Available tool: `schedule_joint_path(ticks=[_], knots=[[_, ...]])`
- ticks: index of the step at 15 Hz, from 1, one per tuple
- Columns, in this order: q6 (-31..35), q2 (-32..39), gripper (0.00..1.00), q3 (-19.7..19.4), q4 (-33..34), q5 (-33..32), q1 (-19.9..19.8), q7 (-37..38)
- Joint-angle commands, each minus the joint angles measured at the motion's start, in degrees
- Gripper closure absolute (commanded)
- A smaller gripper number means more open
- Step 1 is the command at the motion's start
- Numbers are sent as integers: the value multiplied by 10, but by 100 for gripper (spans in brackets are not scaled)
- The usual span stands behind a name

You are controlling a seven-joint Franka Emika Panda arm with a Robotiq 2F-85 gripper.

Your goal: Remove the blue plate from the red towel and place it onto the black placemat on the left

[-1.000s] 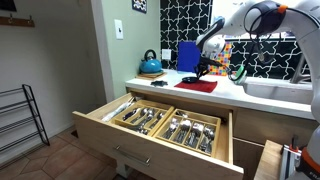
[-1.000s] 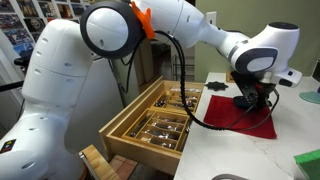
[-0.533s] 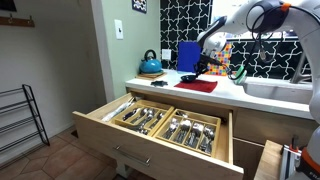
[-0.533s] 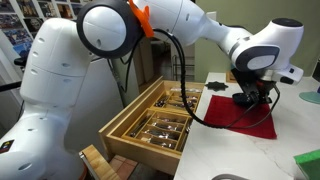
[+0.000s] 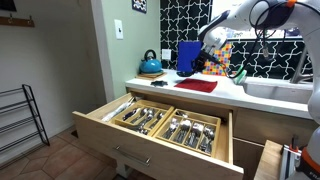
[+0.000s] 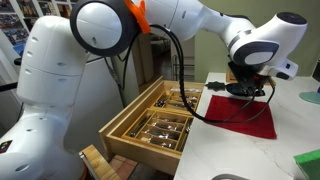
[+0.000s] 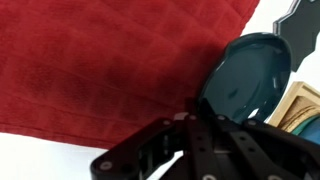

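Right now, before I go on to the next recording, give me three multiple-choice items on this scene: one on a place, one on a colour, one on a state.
1. Where is the blue plate?
A. lying on the floor
B. held in the gripper, over the red towel
C. standing on a shelf

2. What colour is the kettle?
A. blue
B. yellow
C. white

3. The cutlery drawer is:
A. shut
B. lifted out onto the counter
C. pulled open

Answers:
1 B: the wrist view shows the fingers on the plate's rim, with red cloth beneath.
2 A: it is blue in an exterior view.
3 C: the cutlery trays lie exposed.
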Motion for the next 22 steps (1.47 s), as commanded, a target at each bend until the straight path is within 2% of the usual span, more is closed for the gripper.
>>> schedule_joint_path(ticks=[1, 8, 15, 22], knots=[[-31, -16, 97, 11, 9, 32, 5, -4], [-41, -5, 98, 17, 49, 17, 66, 60], [21, 26, 98, 12, 66, -20, 130, 147], [90, 59, 98, 22, 70, -52, 141, 166]])
